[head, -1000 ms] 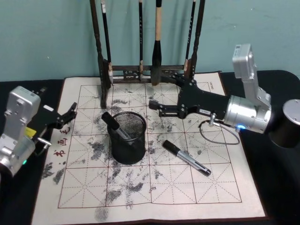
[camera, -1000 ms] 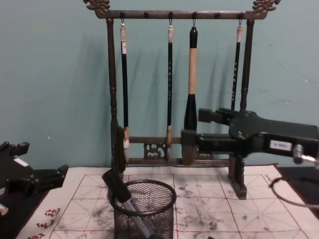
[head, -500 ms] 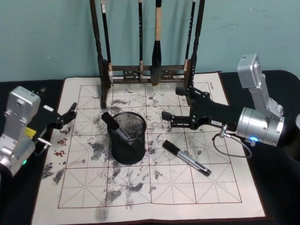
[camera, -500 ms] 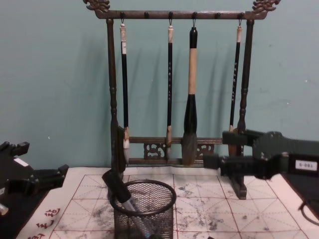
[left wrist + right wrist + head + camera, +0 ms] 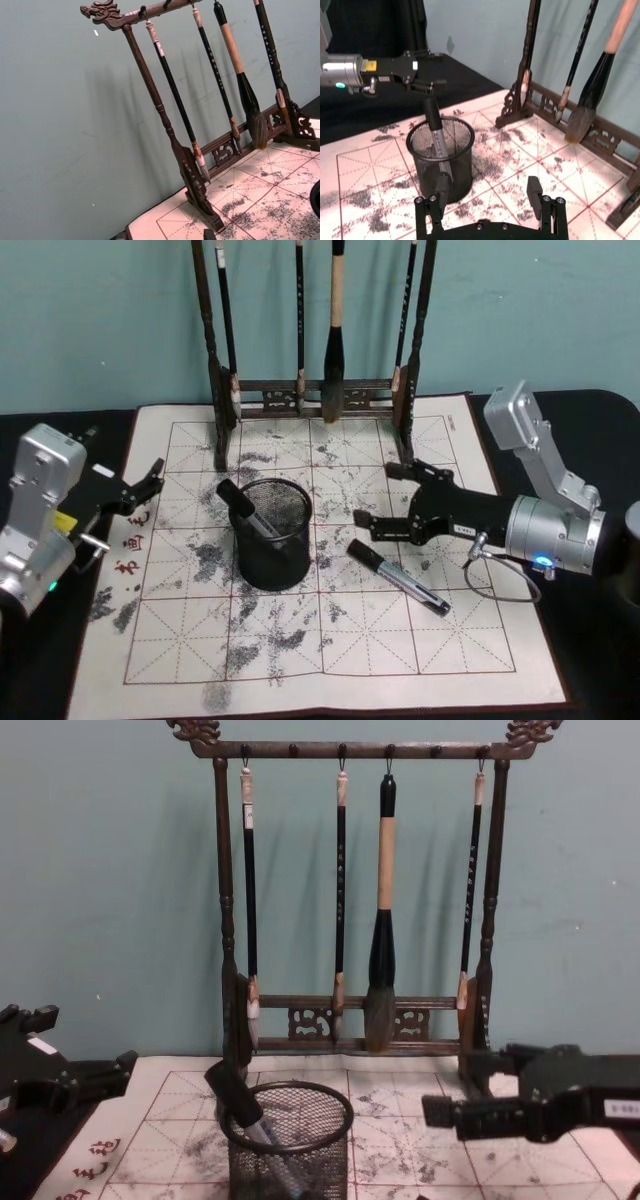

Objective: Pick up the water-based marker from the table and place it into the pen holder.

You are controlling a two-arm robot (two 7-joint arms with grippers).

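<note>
Right gripper [image 5: 374, 494] between rack [image 5: 300, 397] and loose marker [image 5: 398, 577]

Marker [image 5: 229, 1091] in pen holder [image 5: 322, 1162]: body below cap only dimly seen thru mesh, tip can't be made out. Holder's base cut by bottom edge in chest view. Brush rack [image 5: 280, 397] behind holder: top bar & brush tops cut off in head view. Red characters [image 5: 126, 566] on mat left of holder: too small to read. Right gripper [image 5: 450, 1085], right of holder: arm runs off frame edge, label text unreadable.
</note>
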